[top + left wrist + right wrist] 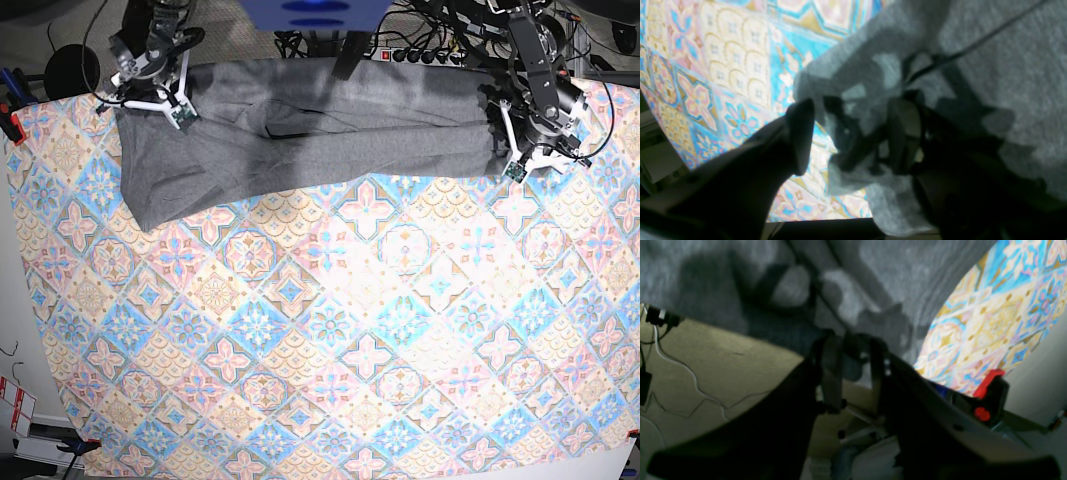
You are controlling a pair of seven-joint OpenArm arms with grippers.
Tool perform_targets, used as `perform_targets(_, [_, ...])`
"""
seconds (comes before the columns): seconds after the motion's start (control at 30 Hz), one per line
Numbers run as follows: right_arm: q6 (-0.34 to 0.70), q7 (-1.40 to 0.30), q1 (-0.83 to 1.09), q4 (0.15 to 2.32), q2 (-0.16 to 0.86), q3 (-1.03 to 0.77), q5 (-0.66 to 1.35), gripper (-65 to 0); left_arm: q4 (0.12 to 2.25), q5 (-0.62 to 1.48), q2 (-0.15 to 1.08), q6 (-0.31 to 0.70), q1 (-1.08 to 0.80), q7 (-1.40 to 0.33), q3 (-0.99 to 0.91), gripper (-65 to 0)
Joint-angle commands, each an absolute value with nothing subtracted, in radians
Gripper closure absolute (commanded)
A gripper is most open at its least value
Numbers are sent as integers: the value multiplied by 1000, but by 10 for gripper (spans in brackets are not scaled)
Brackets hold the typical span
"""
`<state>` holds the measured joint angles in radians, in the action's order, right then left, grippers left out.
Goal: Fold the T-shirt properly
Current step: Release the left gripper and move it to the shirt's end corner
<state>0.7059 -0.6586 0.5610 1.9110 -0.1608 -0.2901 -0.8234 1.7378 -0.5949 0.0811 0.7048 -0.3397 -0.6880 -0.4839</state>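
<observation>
The grey T-shirt (300,140) lies stretched in a long band along the table's far edge, with one end hanging lower at the left. My left gripper (522,155) stands at its right end. In the left wrist view this gripper (853,133) is open, its fingers (800,133) wide apart, and a loose edge of the T-shirt (1007,66) drapes between them. At the T-shirt's far left corner is my right gripper (160,105). Up close, the right gripper (855,373) has its fingers (831,373) slightly apart, with the T-shirt (873,273) edge in the narrow gap.
A colourful patterned tablecloth (350,330) covers the table. A red clamp (10,125) grips its left edge, and the clamp (988,383) also shows beside my right gripper. Cables and a power strip (420,55) run behind the far edge. Below the edge is floor with wires (690,373).
</observation>
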Motion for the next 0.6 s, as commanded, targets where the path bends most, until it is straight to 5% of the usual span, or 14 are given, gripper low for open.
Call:
perform_targets(0.0, [698, -653, 550, 1925, -157, -294, -826, -143, 1779, -591, 88, 698, -340, -680, -489, -348])
perform_targets(0.33, [698, -653, 535, 1925, -157, -292, -826, -143, 2015, -420, 28, 698, -449, -680, -493, -346])
perform_targets(0.57, [698, -653, 535, 1922, -157, -298, -826, -143, 1998, -354, -4, 698, -394, -680, -621, -307])
